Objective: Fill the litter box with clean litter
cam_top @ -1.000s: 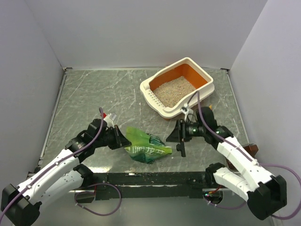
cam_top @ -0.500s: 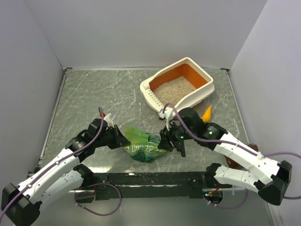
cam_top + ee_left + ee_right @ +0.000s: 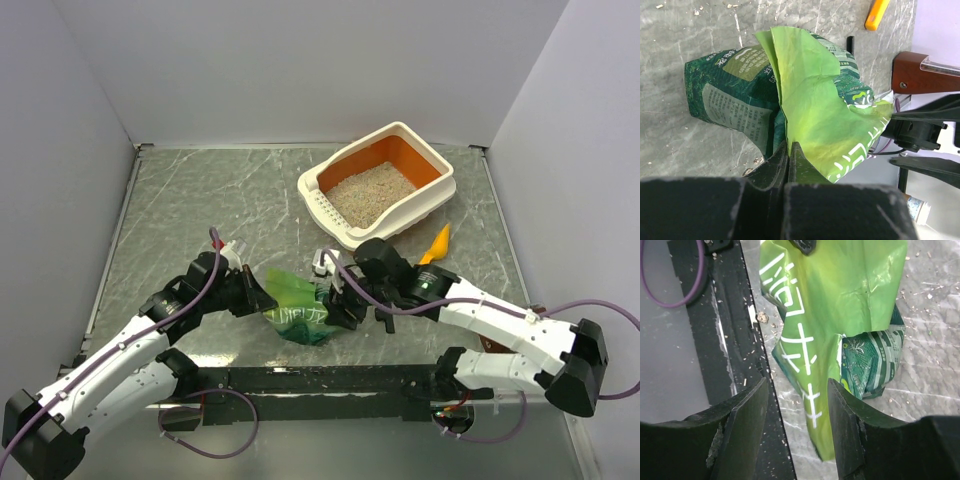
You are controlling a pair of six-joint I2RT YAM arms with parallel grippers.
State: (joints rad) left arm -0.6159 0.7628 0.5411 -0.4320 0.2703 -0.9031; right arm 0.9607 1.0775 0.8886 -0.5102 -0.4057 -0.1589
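The litter box (image 3: 322,207) stands at the back right, cream outside and orange inside, with beige clean litter (image 3: 369,192) covering its floor. A crinkled green bag (image 3: 303,311) lies on the table between my arms. My left gripper (image 3: 262,296) is shut on the bag's light green flap (image 3: 810,100), and the fingers (image 3: 799,159) pinch its edge. My right gripper (image 3: 336,300) hangs open over the bag's other end (image 3: 840,305). The bag's lower corner lies between its fingers (image 3: 842,410), and I see no contact.
A yellow-orange scoop (image 3: 436,244) lies on the table to the right of the box front. A brown block (image 3: 925,75) sits at the table's right edge. A black rail (image 3: 320,378) runs along the near edge. Loose granules (image 3: 930,295) dot the grey tabletop.
My right arm swung left from beside the litter box to the bag, its jaws widening a little. The scoop came into view on the table. My left gripper kept its hold.
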